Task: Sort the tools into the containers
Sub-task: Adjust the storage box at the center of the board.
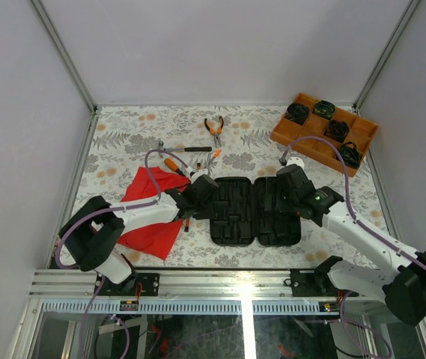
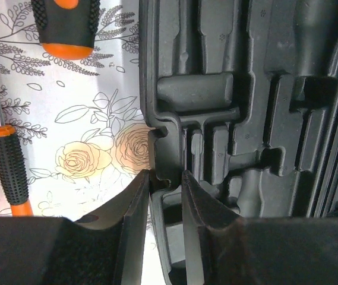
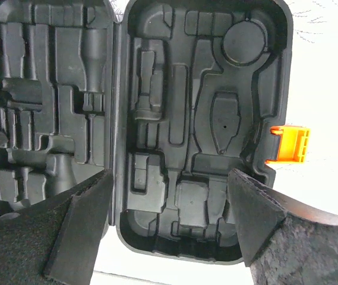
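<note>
Status: case is open, nothing is sorted yet.

- Far left: red cloth (image 1: 149, 213) lies flat on the table (image 1: 119, 142). Not a tool, so ignore it.
- Left gripper (image 2: 165, 174): its fingers (image 2: 134, 219) are nearly together, with the left wall of the tool case (image 1: 256, 213) between them. It looks pinched on that rim. One finger sits outside on the table side and the other inside the tray moulding. No tool in it.
- Screwdrivers: all loose on the table, left of the case. One (image 2: 9, 172) lies just beside the cloth edge, and the handle end of another (image 2: 66, 27) shows further up. The top view has one more orange handle (image 1: 174, 166) behind the left gripper.
- Hammer (image 1: 186, 149) and pliers (image 1: 214, 129): on the table behind the case, apart from it, untouched.
- Tool case: lying flat and fully open, both halves up, near the table's front edge between the two grippers. Every moulded slot visible in the wrist views is empty. The orange latch (image 3: 290, 144) hangs off the right side.
- Right gripper (image 3: 170, 173): fingers spread wide, hovering over the right half of the case, holding nothing.
- Far right: orange tray (image 1: 280, 137) with round black parts at the back corner, not involved.

Done: lid open. Left: every tool still needs picking and seating, so I'd call it the very start. The left arm is nearest the screwdrivers, so that's the likely first pick once it lets go of the rim.
</note>
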`<state>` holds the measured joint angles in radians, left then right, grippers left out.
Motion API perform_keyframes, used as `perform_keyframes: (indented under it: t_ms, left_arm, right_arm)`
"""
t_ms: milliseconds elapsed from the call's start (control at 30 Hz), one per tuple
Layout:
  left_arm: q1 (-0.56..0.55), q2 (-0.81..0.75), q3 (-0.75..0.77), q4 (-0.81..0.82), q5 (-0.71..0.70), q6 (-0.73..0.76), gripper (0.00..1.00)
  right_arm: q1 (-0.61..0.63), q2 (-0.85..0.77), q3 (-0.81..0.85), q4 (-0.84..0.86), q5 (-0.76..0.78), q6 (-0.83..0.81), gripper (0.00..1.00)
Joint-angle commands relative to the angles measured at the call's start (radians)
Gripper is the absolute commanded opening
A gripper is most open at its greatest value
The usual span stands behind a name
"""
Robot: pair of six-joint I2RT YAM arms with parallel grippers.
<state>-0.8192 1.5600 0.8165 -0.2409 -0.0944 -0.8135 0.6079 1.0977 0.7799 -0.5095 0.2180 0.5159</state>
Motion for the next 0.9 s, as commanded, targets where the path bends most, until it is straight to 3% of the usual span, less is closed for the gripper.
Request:
perform_keyframes:
  t_ms: [0, 167, 533, 867]
  left_arm:
    - [-0.011, 0.015, 0.022, -0.001, 0.017, -0.003, 0.03]
    - [-0.011, -0.050, 0.039, -0.042, -0.003, 0.006, 0.21]
    - [-0.004, -0.229, 0.082, -0.242, -0.182, 0.030, 0.45]
    - [0.034, -0.267, 0.067, -0.348, -0.264, 0.019, 0.49]
  right_arm:
    - [0.004, -0.048, -0.013, 0.032, 0.010, 0.017, 0.85]
    - [0.004, -0.118, -0.039, 0.051, 0.026, 0.019, 0.87]
    - [0.004, -0.264, -0.127, 0.138, -0.048, -0.060, 0.90]
    - [0.004, -0.260, -0.130, 0.102, -0.165, -0.070, 0.89]
